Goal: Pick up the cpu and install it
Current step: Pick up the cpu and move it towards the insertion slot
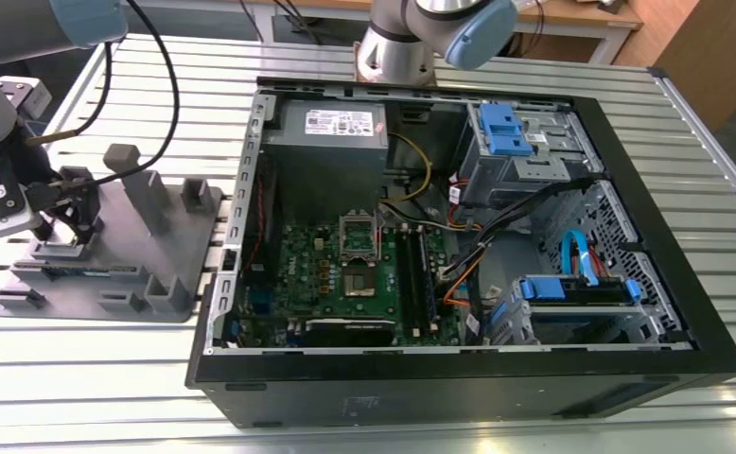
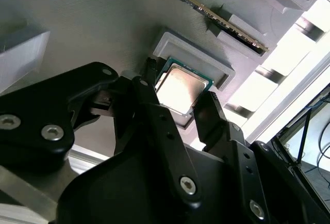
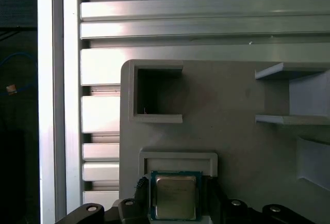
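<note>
The jaws stand one on each side of the small flat square cpu with its shiny silver metal top (image 2: 181,87) (image 3: 175,197), close against two opposite edges. Whether they pinch it or leave a sliver of gap I cannot tell. The black gripper (image 2: 178,94) (image 3: 176,199) (image 1: 62,219) hangs low over the chip, which lies flat in a shallow pocket with a raised rim (image 3: 178,157) (image 2: 198,54). That pocket is part of the matte grey plastic holder (image 1: 153,274) (image 3: 237,100).

The holder rests on the slatted metal table (image 1: 91,378), at the exterior view's left. The open black computer case (image 1: 469,378) lies just beside it, towards the exterior view's right. Inside the case sit the green circuit board (image 1: 324,274) and its metal-framed socket (image 1: 358,236), well apart from the chip.

The risk, as I judge it, lies in the thin edges. There is little to hold, so an off-centre or weak hold could let the chip tip, and a corner could catch on the pocket's rim. A loose grip could also let the chip slide askew. It would then meet the socket crooked and might harm the socket's contacts.
</note>
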Controlling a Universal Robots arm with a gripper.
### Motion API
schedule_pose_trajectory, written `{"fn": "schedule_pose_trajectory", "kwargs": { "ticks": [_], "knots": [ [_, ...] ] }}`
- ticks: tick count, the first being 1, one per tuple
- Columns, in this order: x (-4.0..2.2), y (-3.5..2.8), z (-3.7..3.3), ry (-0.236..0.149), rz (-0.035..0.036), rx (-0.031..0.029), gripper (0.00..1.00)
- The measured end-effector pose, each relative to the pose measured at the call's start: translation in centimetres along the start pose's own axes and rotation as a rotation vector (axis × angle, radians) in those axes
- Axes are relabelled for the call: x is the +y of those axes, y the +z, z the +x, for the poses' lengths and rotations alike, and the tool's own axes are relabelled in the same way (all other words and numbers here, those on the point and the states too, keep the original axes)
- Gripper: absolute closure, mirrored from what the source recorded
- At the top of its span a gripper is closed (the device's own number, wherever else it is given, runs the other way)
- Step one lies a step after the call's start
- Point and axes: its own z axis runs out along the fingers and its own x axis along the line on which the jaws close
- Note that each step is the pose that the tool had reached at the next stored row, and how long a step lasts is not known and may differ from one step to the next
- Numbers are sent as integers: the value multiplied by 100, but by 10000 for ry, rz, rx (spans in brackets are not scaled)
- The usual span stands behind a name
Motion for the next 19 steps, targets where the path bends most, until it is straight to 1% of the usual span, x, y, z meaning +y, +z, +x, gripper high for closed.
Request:
{"fn": "schedule_pose_trajectory", "kwargs": {
  "ticks": [8,19],
  "knots": [
    [0,-20,0,0,0,-1,44],
    [0,-26,0,0,0,0,44]
  ]
}}
